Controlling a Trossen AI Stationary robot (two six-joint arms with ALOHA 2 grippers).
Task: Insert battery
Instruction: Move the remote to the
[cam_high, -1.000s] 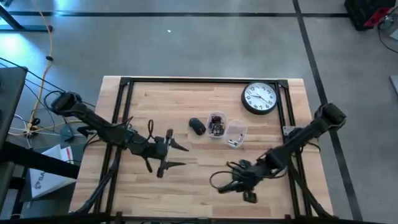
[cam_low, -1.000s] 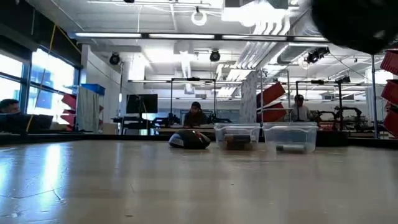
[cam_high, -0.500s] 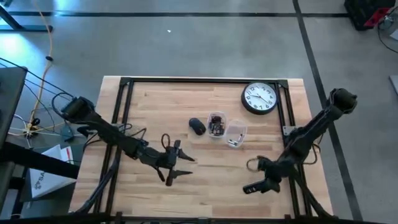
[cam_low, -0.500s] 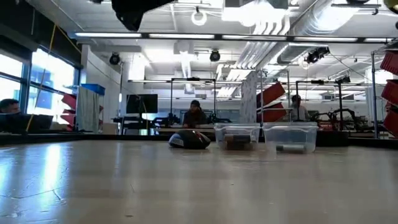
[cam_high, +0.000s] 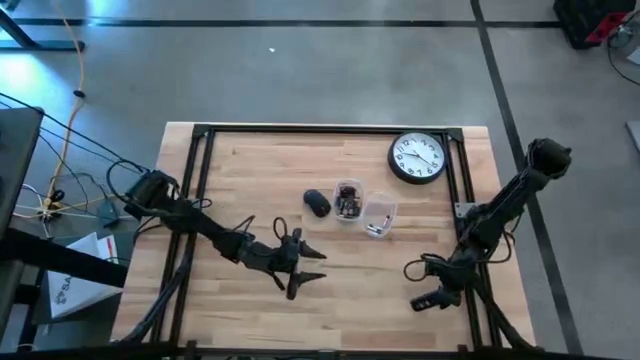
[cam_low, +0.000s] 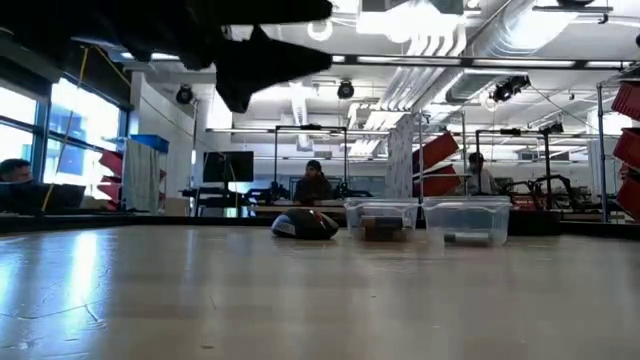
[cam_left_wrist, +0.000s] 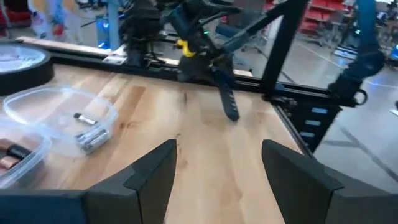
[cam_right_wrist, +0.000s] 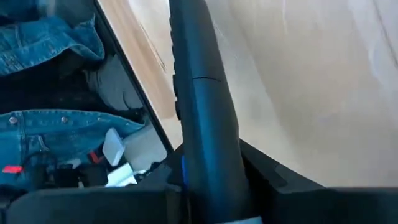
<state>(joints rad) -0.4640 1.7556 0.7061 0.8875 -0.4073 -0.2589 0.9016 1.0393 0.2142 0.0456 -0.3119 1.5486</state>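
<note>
Small batteries lie in a clear tub near the table's middle. A second clear tub beside it holds copper-coloured cells. A black mouse-like thing rests on the wood just left of the tubs and shows in the low view. My left gripper hovers open, in front of the tubs and nearer the front edge, its fingers pointing toward the table's right; nothing is between them. My right gripper is shut on a black remote-like thing, low at the right front of the table.
A round wall clock lies face up at the far right of the table. A black frame rail runs along the table's right side. Bare wood lies between the two grippers. People sit in the room beyond the table.
My left gripper has moved toward the table's right edge and a little nearer the front, staying open, and now shows at the top of the low view. My right gripper has drawn back toward the table's right edge and left the low view.
</note>
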